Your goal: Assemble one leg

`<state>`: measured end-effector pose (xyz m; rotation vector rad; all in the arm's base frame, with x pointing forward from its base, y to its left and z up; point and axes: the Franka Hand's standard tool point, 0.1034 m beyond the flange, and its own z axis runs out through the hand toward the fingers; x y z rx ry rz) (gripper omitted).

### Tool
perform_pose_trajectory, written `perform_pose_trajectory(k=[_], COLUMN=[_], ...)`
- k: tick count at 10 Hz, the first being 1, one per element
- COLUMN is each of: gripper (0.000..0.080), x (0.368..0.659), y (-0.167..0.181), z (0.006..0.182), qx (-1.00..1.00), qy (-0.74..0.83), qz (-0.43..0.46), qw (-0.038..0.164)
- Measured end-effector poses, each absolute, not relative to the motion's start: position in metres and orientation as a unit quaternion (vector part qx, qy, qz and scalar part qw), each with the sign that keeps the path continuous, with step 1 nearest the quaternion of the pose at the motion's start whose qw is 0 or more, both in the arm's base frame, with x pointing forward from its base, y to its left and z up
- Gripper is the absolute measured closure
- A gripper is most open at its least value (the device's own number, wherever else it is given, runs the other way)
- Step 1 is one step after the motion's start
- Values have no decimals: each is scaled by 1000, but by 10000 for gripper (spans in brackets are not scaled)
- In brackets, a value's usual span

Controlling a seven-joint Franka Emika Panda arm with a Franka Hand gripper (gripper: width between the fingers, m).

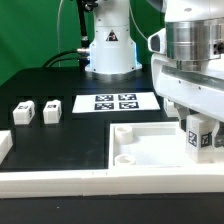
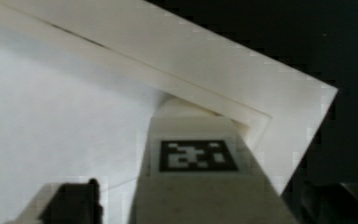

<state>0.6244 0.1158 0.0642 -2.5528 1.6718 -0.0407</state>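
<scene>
Leg (image 1: 198,137) first — I see it as a small white block with black-and-white tags on its faces, sitting between the jaws of the gripper (image 1: 199,140) at the exterior view's right. The jaws are opening around the leg, one finger on each side, and it is upright over the near right corner of the large white panel (image 1: 150,150), close to the panel's surface; I cannot tell from here whether it touches. On the wrist view the leg (image 2: 201,170) runs away from the jaws with its tag facing the camera, its far end at the panel's corner (image 2: 247,100), and a dark finger (image 2: 73,200) shows on each side of it.

Well apart from the jaws, toward the exterior view's left, two more white tagged blocks (image 1: 38,112) stand side by side on the black table (image 1: 60,75). Behind the gripper lies the marker board (image 1: 115,102) with its tags, and beyond that the arm's base (image 1: 110,50).
</scene>
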Motion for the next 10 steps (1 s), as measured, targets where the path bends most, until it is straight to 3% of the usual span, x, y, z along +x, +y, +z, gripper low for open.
perform_pose_trajectory(k=[4,10], gripper=[152,151], x=[625,628], y=[116,120], z=[65,70], qx=[-923,-999], qy=[381,2], qz=[-24,-37], qw=[39,1])
